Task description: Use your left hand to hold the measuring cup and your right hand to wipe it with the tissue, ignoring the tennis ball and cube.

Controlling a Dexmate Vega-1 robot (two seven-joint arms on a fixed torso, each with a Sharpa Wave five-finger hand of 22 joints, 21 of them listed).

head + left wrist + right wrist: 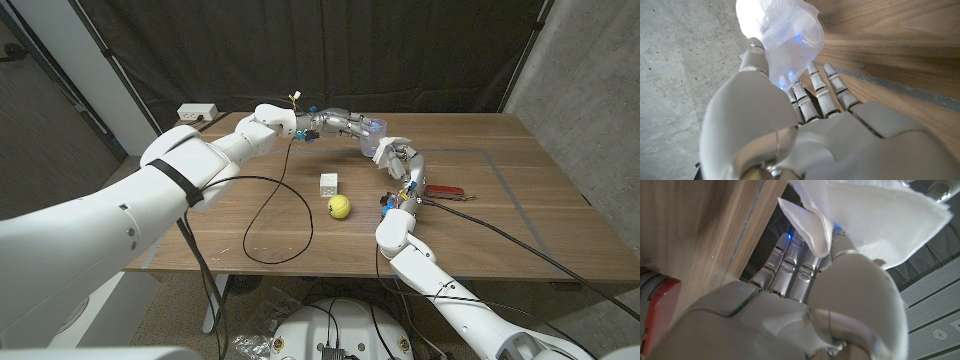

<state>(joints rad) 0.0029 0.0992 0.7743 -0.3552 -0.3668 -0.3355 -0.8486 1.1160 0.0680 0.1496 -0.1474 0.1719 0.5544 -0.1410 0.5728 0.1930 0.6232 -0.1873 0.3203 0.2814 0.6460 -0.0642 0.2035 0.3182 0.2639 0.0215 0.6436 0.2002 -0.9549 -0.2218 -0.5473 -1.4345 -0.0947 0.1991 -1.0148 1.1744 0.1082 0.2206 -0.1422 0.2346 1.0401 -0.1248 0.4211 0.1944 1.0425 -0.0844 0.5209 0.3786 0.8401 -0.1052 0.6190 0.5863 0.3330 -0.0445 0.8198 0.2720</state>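
**Cup in my left, tissue in my right**

My left fingers curl around the measuring cup, with the thumb pressed against its near side; the cup is held, lifted off the table. In the left wrist view it reads as clear, slightly cloudy plastic, blue light glinting through the wall, with something white bunched against its far end. My left hand sits at the end of an arm stretched well out over the back part of the table, forearm nearly level.

My right fingers are folded over the tissue, thumb closing on it from the other side, so that hand holds it too. The tissue is white, creased, with one folded corner standing out past my fingers. My right hand is raised just beside the cup, on the side nearer my body, the forearm rising steeply from the table's near edge. Whether the tissue actually touches the cup I cannot tell.

From the cup, the white cube lies nearer me and towards my left, and the tennis ball nearer still. A red-handled tool lies on the wood near my right wrist.
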